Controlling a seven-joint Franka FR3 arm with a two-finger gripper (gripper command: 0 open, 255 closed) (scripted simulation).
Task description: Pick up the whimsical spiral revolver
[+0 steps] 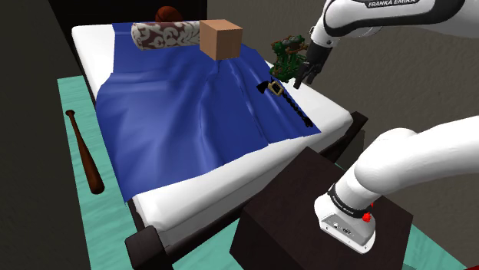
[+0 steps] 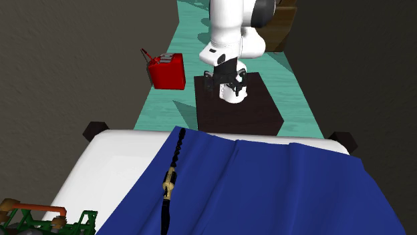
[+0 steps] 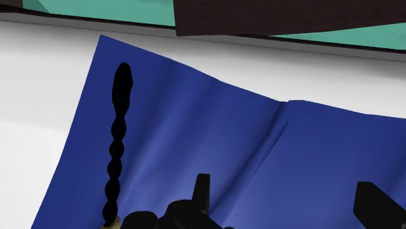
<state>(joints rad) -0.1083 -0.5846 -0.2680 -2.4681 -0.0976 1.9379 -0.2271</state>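
The spiral revolver [image 1: 285,100] is a long black twisted piece with a small gold part near one end. It lies on the blue blanket [image 1: 192,115] near the bed's edge at the shoulder view's right. In the second exterior view the revolver [image 2: 170,179] runs along the blanket's left fold. My gripper [image 1: 307,75] hangs open above the revolver's gold end, not touching it. In the wrist view the revolver's barrel [image 3: 117,146] stretches away to one side of the gripper [image 3: 286,202], whose fingers stand wide apart with only blanket between them.
A green toy vehicle [image 1: 286,57] sits right beside the gripper on the white mattress [image 1: 215,192]. A brown box [image 1: 222,38] and a patterned bolster [image 1: 165,34] lie at the bed's far end. A baseball bat [image 1: 84,153] and a red canister [image 2: 167,70] rest on the teal floor.
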